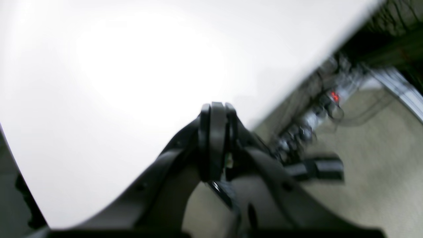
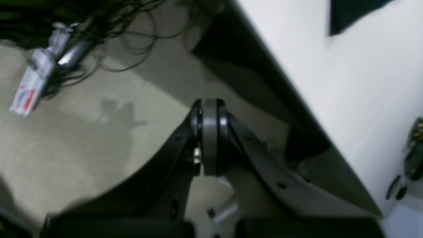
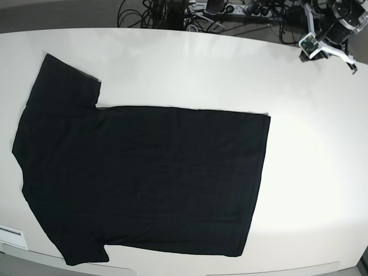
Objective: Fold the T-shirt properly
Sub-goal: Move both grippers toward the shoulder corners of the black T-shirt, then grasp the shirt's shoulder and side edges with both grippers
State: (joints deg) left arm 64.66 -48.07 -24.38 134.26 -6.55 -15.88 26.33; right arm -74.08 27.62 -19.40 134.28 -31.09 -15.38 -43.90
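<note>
The T-shirt (image 3: 144, 178) lies flat on the white table (image 3: 310, 144), plain black side up, with its sleeves at the left and its hem at the right. No print shows. A black corner of it shows at the top of the right wrist view (image 2: 350, 13). My left gripper (image 1: 216, 110) is shut and empty, above the table's edge and away from the shirt. My right gripper (image 2: 210, 105) is shut and empty, over the floor beside the table's edge. Part of the left arm (image 3: 330, 31) shows at the far right corner of the base view.
Cables and a power strip (image 2: 33, 79) lie on the carpet beside the table. More cables and plugs (image 1: 314, 122) lie on the floor below the table's edge. A dark device (image 2: 414, 152) sits at the table's edge. Cables (image 3: 172, 14) run behind the table.
</note>
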